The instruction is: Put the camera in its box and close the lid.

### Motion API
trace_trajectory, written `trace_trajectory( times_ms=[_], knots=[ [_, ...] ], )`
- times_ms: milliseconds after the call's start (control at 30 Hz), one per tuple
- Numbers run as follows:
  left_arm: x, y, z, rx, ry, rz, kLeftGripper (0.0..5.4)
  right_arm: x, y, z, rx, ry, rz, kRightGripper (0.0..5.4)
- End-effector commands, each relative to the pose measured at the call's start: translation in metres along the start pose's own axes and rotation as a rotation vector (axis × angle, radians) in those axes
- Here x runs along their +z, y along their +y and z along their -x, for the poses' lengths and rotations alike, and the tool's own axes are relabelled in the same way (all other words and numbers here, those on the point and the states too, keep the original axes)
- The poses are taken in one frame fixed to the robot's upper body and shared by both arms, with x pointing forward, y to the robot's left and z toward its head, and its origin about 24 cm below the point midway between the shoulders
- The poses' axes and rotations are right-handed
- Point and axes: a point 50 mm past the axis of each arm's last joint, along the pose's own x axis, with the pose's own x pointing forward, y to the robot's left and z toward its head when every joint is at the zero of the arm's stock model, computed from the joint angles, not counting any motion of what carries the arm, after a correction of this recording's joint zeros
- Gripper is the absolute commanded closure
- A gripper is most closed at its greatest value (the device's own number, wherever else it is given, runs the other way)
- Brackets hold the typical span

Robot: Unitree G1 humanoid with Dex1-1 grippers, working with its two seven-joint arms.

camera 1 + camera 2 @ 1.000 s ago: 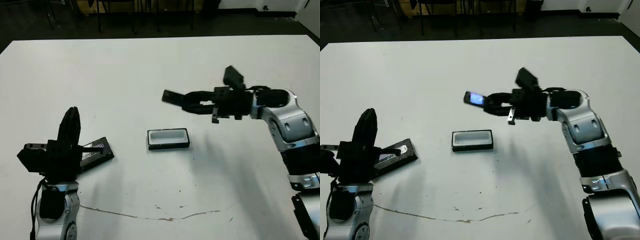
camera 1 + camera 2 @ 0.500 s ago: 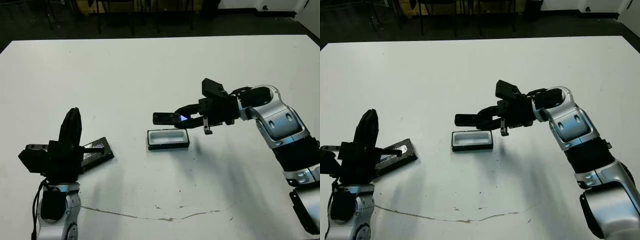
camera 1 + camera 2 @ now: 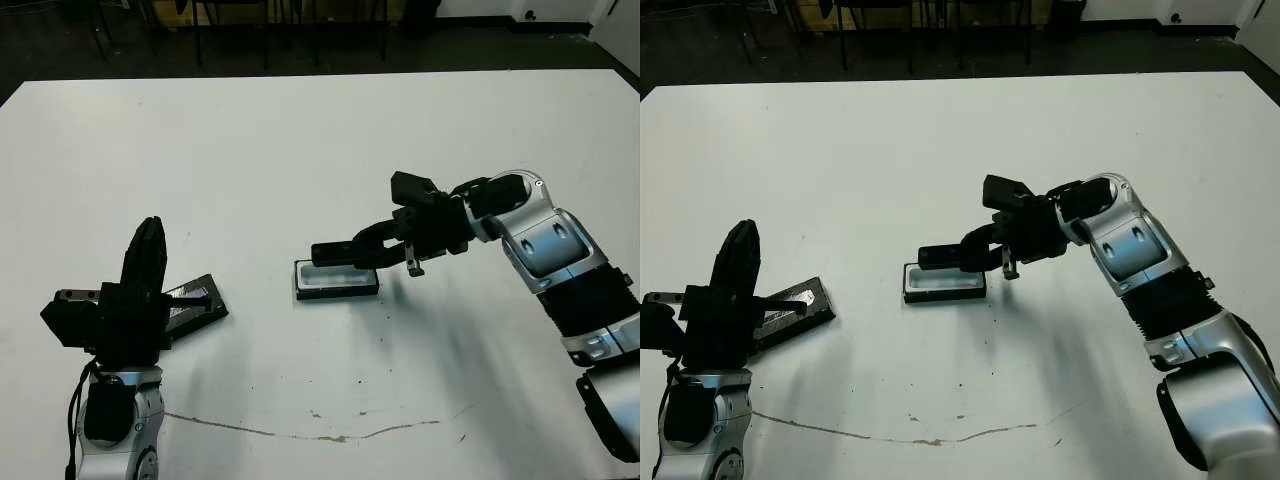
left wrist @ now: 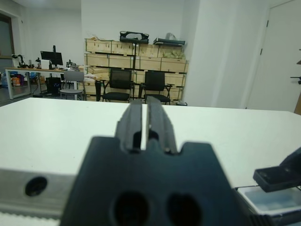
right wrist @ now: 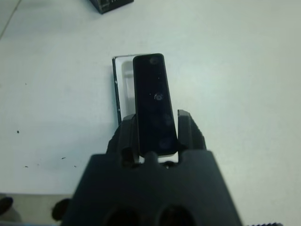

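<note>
One camera (image 3: 342,253) is seen, one box (image 3: 337,284) (white-lined) and one lid (image 3: 192,307), all on or above a single white worktop (image 3: 300,140). Two grippers are counted, the left gripper (image 3: 148,262) and the right gripper (image 3: 372,238), each with two black fingers (image 5: 189,132). Three chairs (image 4: 120,84) are visible beyond the worktop in the left wrist view.

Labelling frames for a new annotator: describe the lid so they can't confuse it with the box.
Start from the white table and go to the robot's left side, beside the left gripper. The lid lies there: a flat black panel with a silvery strip on its face. The box, mid-table under the camera, is an open tray with a white lining.
</note>
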Motion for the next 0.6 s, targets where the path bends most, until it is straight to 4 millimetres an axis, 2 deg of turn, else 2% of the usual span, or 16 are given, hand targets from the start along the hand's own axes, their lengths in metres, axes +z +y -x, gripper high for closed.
trace_trajectory(
  times_ms=[33,400,600],
  knots=[
    [-0.007,0.002,0.005,0.013,0.041,-0.009,5.4,-0.001,0.0,0.001,0.009,0.022,0.037,4.71],
    [-0.008,0.001,0.005,0.018,0.042,-0.003,5.4,-0.005,0.007,-0.007,0.084,0.036,0.007,4.71],
    [-0.009,0.001,0.005,0.018,0.041,0.005,5.4,-0.007,0.01,-0.011,0.064,0.047,0.065,4.71]
  ],
)
